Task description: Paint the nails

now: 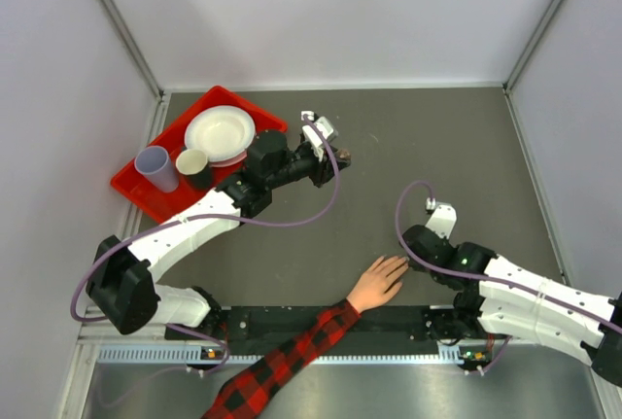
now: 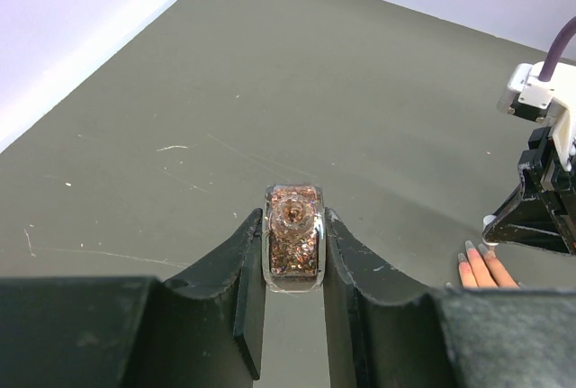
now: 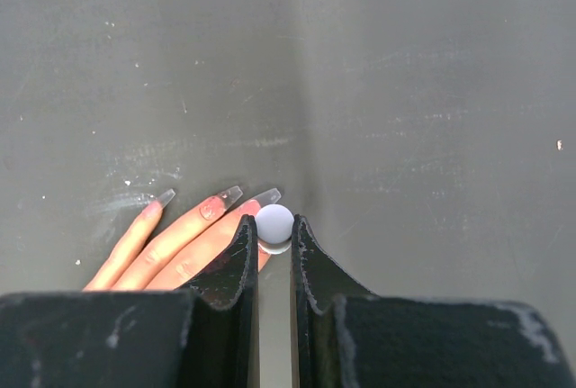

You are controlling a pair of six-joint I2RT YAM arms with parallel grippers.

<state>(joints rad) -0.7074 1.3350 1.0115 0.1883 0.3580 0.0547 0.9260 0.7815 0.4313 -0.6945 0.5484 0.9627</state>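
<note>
Both sets of fingers are shut on small things. My left fingers (image 2: 292, 223) squeeze a little glass bottle (image 2: 292, 248) full of shiny copper glitter. It stands upright with its top open. I can't read any words on it. My right fingers (image 3: 273, 230) are closed almost all the way on a small round grey knob (image 3: 274, 221), and only a thin gap shows between them.

The nails (image 3: 229, 194) are right at the tips of my right fingers. They are long, pale and see-through, and one looks pink. I can see three of them side by side in the right wrist view. The knob sits just beside the nearest nail. I can't tell if it touches.

The hand (image 1: 377, 283) lies flat on the grey tabletop (image 1: 437, 137), close to the middle of the near edge. A red-and-black check sleeve (image 1: 292, 351) comes in over the near edge. The hand's long line runs from that edge toward the far right corner, and the nails point that way too.

My left fingers and the bottle are well apart from the hand, out toward the far edge. A red tray (image 1: 131, 186) with white plates (image 1: 220, 132) and cups (image 1: 157, 167) sits in the far left corner.
</note>
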